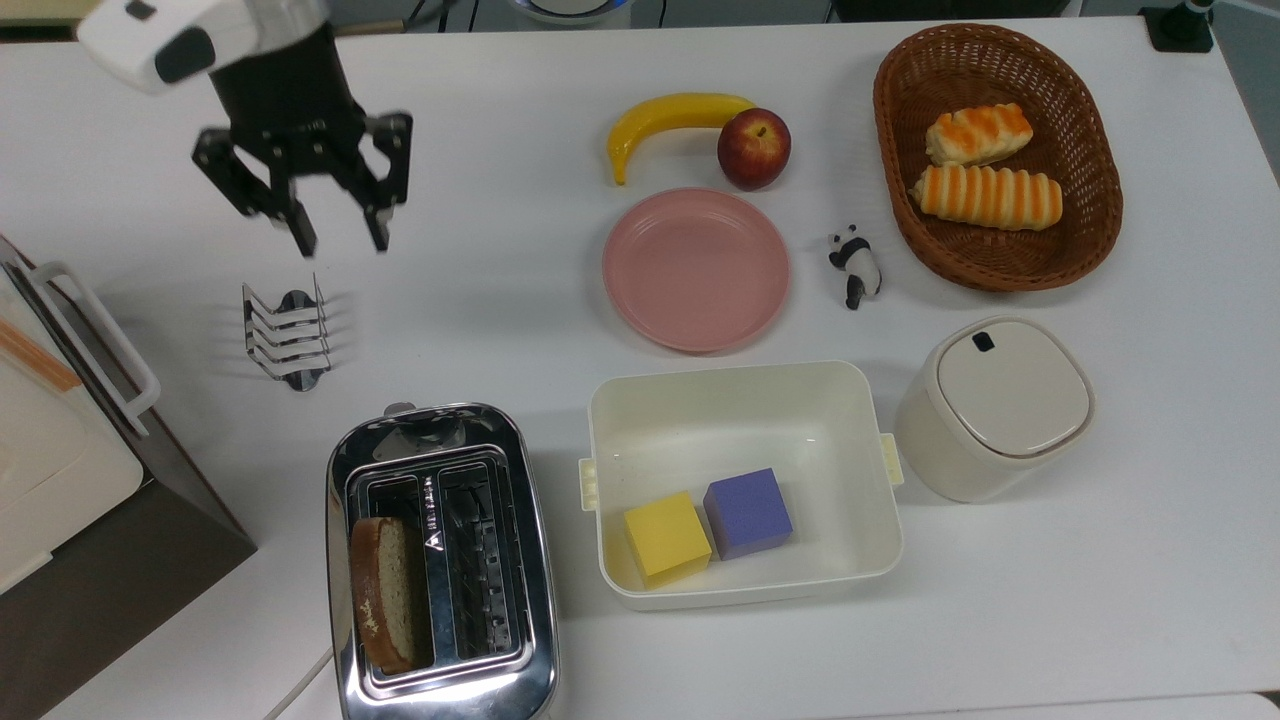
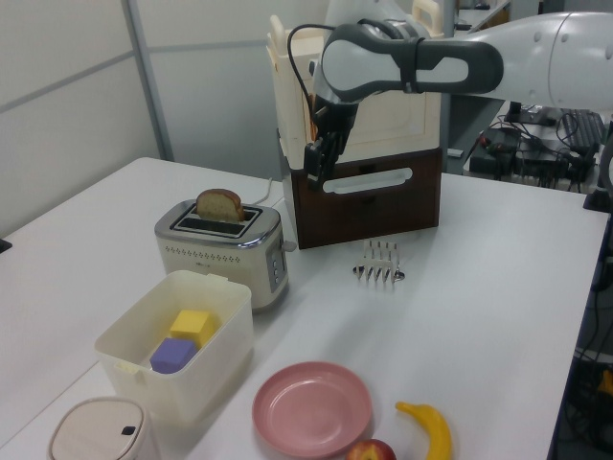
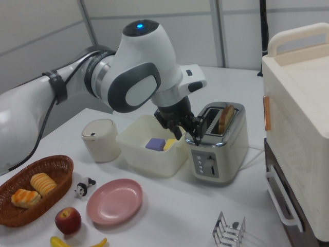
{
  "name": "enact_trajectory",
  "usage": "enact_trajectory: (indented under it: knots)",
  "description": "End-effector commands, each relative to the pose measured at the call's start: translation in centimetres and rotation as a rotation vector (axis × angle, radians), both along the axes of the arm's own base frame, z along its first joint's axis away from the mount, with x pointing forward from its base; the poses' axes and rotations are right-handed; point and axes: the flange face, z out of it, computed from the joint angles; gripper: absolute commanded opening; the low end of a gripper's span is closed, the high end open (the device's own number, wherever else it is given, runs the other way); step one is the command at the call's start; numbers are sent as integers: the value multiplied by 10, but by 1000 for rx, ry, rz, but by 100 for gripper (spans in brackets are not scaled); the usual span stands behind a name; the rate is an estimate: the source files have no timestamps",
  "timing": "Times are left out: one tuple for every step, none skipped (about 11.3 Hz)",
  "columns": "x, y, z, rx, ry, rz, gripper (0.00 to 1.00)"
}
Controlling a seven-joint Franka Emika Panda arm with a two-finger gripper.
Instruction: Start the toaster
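The chrome two-slot toaster [image 1: 440, 432] stands at the front of the table, also seen in the left view [image 2: 222, 257] and the right view [image 3: 218, 149]. A brown bread slice [image 1: 385, 592] sticks up out of its slot on the top view's left [image 2: 218, 203]. A small lever knob [image 1: 397, 408] shows at the toaster's far end. My gripper [image 1: 340, 240] hangs high above the table, well beyond the toaster and past the toast rack. It is open, with nothing between its fingers [image 2: 314, 168] [image 3: 184, 133].
A wire toast rack [image 1: 287, 335] stands between gripper and toaster. A brown-and-cream box appliance [image 1: 60, 470] sits at the top view's left edge. A cream bin [image 1: 745, 385] with two cubes, a pink plate [image 1: 695, 268], banana, apple, panda, basket and lidded canister [image 1: 1000, 405] lie to the top view's right.
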Motion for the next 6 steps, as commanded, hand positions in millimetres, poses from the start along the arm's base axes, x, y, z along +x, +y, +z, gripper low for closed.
enact_trajectory:
  knots:
    - [-27,-11,1,-101,132,-4,100]
    - [-30,-11,-2,-115,166,-1,100]
    - [-31,-10,-4,-106,181,-5,100]
    - [-37,-10,-4,-98,218,-30,100]
    - [-38,-10,-2,-100,220,-32,100]
    - [-38,-11,-2,-97,215,-23,100]
